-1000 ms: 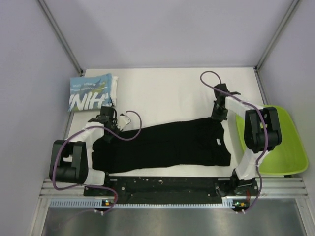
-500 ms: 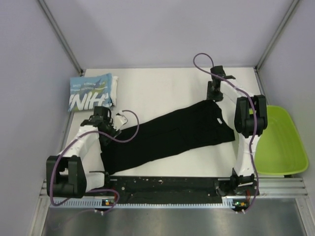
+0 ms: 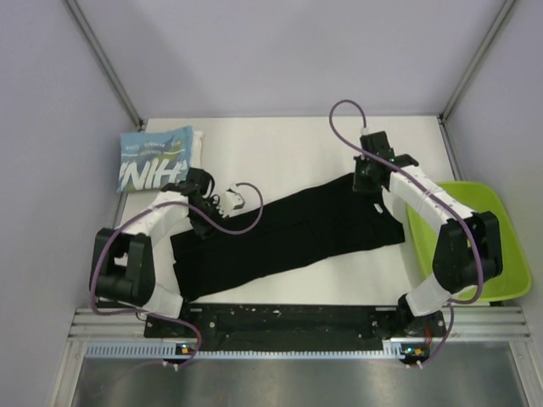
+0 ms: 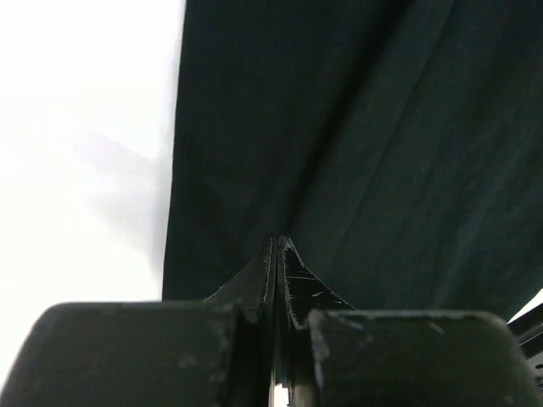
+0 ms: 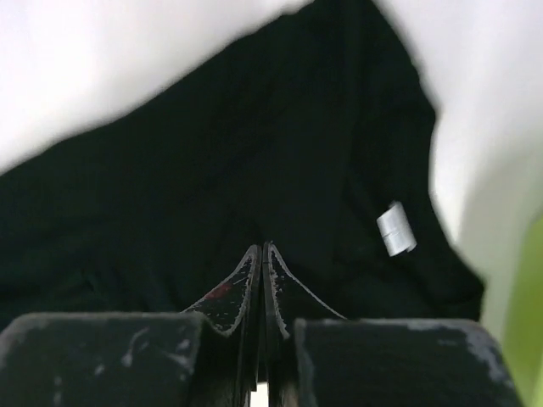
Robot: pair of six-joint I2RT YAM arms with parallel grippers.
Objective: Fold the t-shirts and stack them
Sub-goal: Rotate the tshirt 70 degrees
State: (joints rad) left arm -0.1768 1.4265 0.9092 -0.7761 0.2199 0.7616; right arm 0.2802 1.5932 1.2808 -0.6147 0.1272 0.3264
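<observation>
The black t-shirt [image 3: 297, 229] lies stretched in a diagonal band from the near left to the far right of the white table. My left gripper [image 3: 204, 219] is shut and empty just above its left part, and in the left wrist view [image 4: 278, 242] the black cloth [image 4: 356, 136] runs away from the closed tips. My right gripper [image 3: 366, 183] is shut and empty above the collar end, and in the right wrist view [image 5: 262, 246] the white neck label [image 5: 396, 229] shows just right of the tips. The light blue t-shirt [image 3: 157, 159] with white lettering lies folded at the far left.
A lime-green tray [image 3: 501, 254] sits at the right edge of the table, beside the right arm. Purple cables loop above both wrists. A black rail [image 3: 280, 318] runs along the near edge. Grey walls close in the table on three sides.
The black shirt has been pulled from lying flat along the front into a diagonal band. The right gripper carried the collar end toward the back. The left gripper moved right without the cloth.
</observation>
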